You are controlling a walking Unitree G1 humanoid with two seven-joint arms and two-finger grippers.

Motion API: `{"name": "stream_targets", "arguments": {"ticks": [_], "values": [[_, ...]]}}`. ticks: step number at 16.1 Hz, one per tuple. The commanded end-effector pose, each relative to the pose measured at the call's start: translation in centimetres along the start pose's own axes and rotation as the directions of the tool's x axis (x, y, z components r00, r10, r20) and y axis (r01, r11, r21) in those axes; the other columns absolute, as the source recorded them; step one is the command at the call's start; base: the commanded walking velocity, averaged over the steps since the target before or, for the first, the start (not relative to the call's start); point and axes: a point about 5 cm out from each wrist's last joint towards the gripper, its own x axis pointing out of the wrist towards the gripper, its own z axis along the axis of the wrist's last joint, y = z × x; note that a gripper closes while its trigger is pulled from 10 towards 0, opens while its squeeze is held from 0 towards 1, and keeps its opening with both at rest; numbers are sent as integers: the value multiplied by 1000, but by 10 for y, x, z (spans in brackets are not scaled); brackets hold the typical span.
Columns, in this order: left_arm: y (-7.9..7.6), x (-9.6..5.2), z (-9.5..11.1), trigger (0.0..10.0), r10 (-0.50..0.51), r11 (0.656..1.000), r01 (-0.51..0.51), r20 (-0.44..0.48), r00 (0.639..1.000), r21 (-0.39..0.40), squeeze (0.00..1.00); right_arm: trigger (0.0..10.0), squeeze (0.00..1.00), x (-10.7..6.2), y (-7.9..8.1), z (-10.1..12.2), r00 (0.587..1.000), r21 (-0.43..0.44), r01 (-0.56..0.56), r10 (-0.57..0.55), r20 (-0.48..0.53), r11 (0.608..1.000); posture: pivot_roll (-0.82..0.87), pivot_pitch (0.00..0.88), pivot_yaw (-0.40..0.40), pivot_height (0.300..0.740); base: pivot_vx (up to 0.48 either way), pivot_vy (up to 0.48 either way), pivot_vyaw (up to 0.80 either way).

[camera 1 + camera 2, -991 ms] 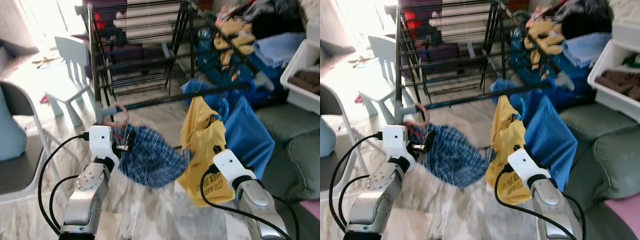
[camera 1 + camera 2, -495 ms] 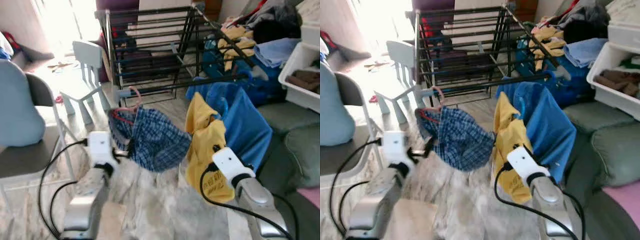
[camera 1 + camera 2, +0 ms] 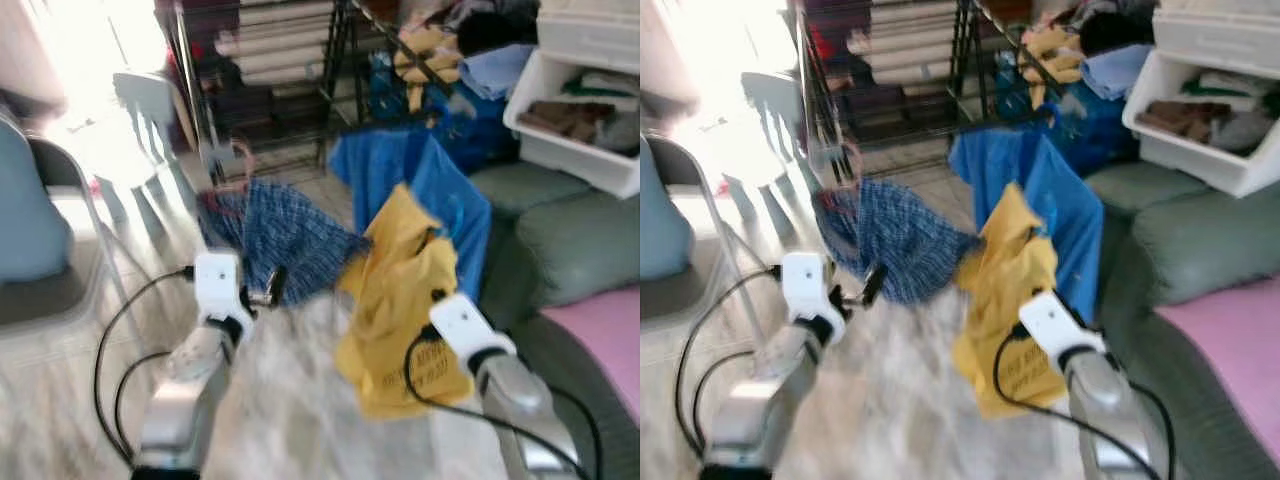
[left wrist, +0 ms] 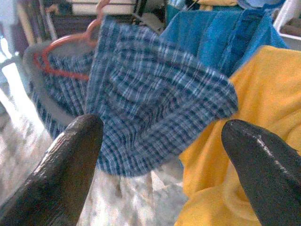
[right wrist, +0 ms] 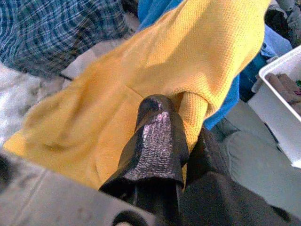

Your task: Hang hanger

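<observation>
The right gripper (image 5: 176,141) is clenched on a fold of the yellow shirt (image 3: 400,300), its two black fingers (image 5: 157,136) pressed together with the yellow cloth pinched between them. The shirt hangs from that grip in front of the right arm, near the middle of the scene, and black print shows low on its front.

The left gripper (image 4: 162,150) is released — its two black fingers (image 4: 70,165) stand wide apart with nothing between them. It points at the blue plaid shirt (image 3: 270,235), which sits on a pink hanger (image 4: 66,49); the hanger's hook (image 3: 240,160) sticks up at the shirt's far left edge. What holds the hanger up cannot be told from these blurred views. The plaid shirt lies just left of the yellow shirt, and their edges meet or overlap.

Behind both, a little farther and to the right, a blue cloth (image 3: 420,175) is draped over the near bar of the black drying rack (image 3: 260,60), which stands at the far middle of the scene. More clothes — yellow, blue and dark — are piled beyond the rack on the right, beside a white bin (image 3: 575,130) holding folded things. A grey-green sofa (image 3: 570,250) fills the right side, with a pink cushion (image 3: 605,350) nearer. On the left stand a grey folding chair (image 3: 50,260) and, farther off, a small pale child's chair (image 3: 145,105) in bright light. The floor (image 3: 290,420) is pale marble.
</observation>
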Motion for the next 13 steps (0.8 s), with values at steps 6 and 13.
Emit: {"name": "stream_targets", "arguments": {"ticks": [6, 13], "values": [[6, -3, -1, 10000, 37, 999, -36, -7, 999, 5, 0, 10000, 0, 6, 5, 21, 996, -6, -19, 20, 85, 1000, -126, 0, 17, 740, -316, 0, 0], [3, -2, -3, 10000, 33, 999, -33, -13, 999, 0, 0, 10000, 0, 7, 6, 23, 996, -6, -27, 27, 90, 1000, -133, 0, 8, 740, -318, 0, 0]]}}
